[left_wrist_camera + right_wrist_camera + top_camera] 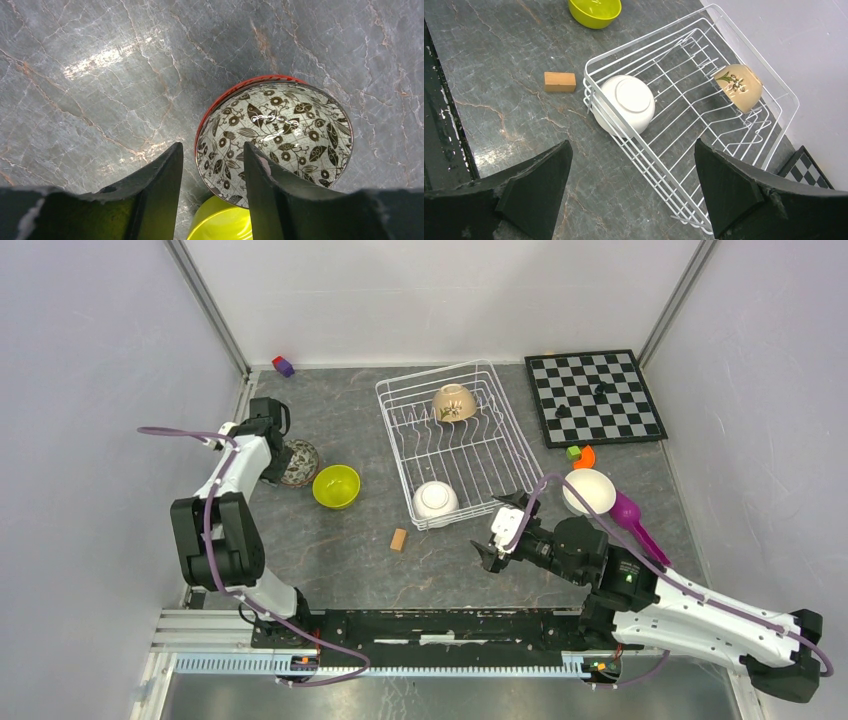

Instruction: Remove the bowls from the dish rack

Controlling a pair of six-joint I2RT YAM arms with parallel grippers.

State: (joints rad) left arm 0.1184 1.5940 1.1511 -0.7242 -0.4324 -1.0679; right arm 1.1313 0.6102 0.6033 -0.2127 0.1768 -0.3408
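Observation:
The white wire dish rack stands mid-table. A beige bowl leans at its far end and a white bowl sits upside down in its near corner; both show in the right wrist view. A lime-green bowl and a patterned bowl stand on the table at left. The patterned bowl is red on the outside. My left gripper is open, its jaws astride that bowl's near rim. Another white bowl stands right of the rack. My right gripper is open and empty, just off the rack's near corner.
A wooden block lies left of the rack's near corner. A purple scoop lies by the right white bowl, with small orange and green pieces behind it. A chessboard is at the back right, a small block at the back left.

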